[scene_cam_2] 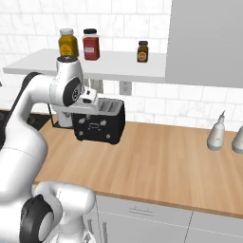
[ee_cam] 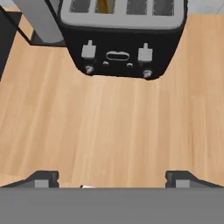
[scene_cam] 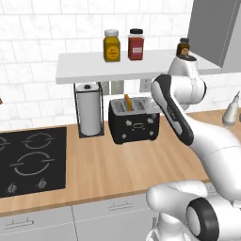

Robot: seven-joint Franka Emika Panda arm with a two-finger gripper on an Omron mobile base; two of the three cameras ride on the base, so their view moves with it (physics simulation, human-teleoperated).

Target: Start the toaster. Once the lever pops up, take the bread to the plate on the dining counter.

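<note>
The black toaster [scene_cam: 134, 121] stands on the wood worktop against the wall, also seen as the toaster [scene_cam_2: 99, 122] and the toaster [ee_cam: 122, 39]. A slice of bread [scene_cam: 127, 102] stands upright in its second slot from the left, and the top of the bread [ee_cam: 103, 5] shows at the upper edge of the hand view. Two grey levers [ee_cam: 89, 50] sit on the front panel, both up. My gripper [ee_cam: 113, 179] hovers over the worktop in front of the toaster, open, its fingertips [ee_cam: 41, 178] wide apart with nothing between them. The plate and the dining counter are out of view.
A paper towel roll [scene_cam: 89, 110] in a wire holder stands left of the toaster, with the black hob [scene_cam: 30, 160] further left. A shelf [scene_cam: 94, 70] above carries jars [scene_cam: 111, 45]. Two soap bottles [scene_cam_2: 216, 133] stand at the right. A grey cabinet [scene_cam_2: 204, 38] hangs overhead.
</note>
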